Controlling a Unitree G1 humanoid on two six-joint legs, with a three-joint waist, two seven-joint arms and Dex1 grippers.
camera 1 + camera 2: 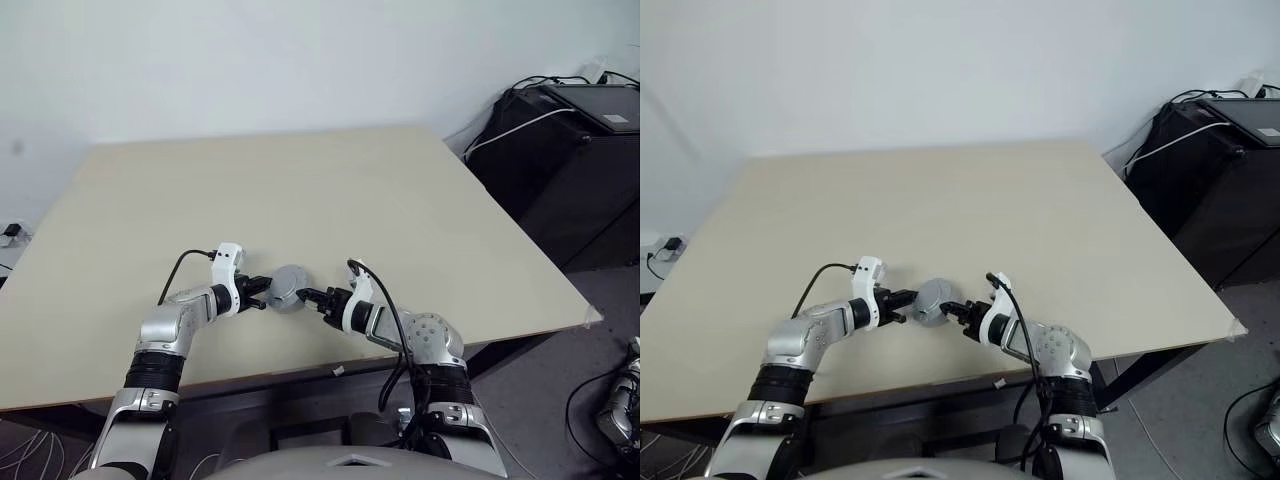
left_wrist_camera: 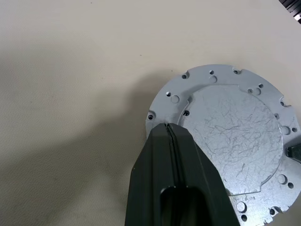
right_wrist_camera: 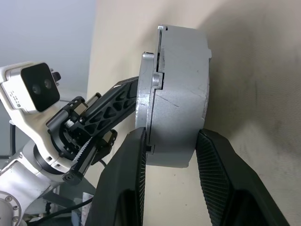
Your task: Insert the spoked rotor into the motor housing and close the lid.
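Motor housing (image 1: 289,288), with the lid (image 2: 235,141) already seated on top, is held tilted over the table (image 1: 300,190) near the front edge, between the two grippers. The right gripper (image 3: 170,155) straddles its grey side wall, one black finger (image 3: 124,183) at the lid's flange and the other against the base. The left gripper (image 2: 168,129) has its fingers pressed together, their tips resting on the lid's flat, scratched face near the rim. Black equipment (image 1: 570,150) and cables stand beyond the table's right side.

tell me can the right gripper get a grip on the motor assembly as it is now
Probably yes: the right gripper already straddles the edge of the grey motor assembly, one finger each side, nothing else between them.
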